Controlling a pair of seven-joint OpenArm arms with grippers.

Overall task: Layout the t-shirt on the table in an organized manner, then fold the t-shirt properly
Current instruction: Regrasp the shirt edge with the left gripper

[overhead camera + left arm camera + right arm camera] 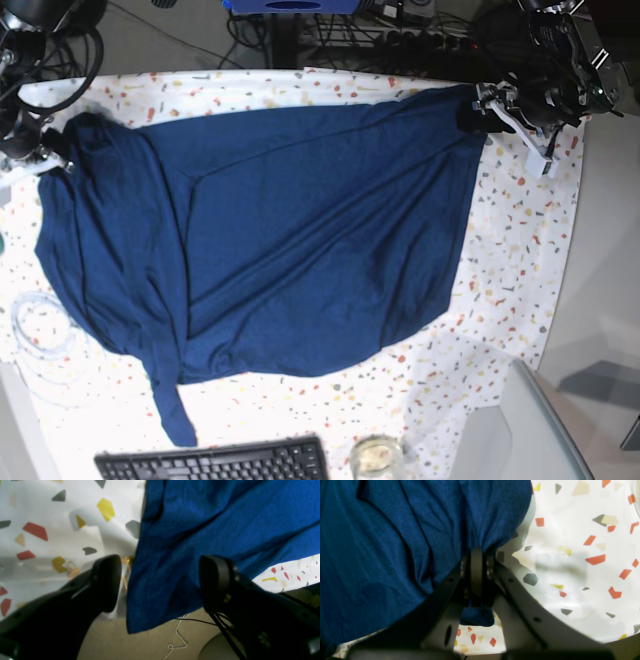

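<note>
Right gripper (477, 562) is pinched tight on a gathered bunch of the t-shirt (300, 230), fabric puckering into folds at its tips. Left gripper (162, 582) stands wide apart, its black rounded fingers (108, 580) straddling a corner of the cloth without clamping it. This soft, matte navy garment lies spread and creased across the table (520, 270), whose white cover is flecked with angular red, yellow and grey chips. No print or lettering shows. Near the front edge sits a black keyboard (215, 463).
</note>
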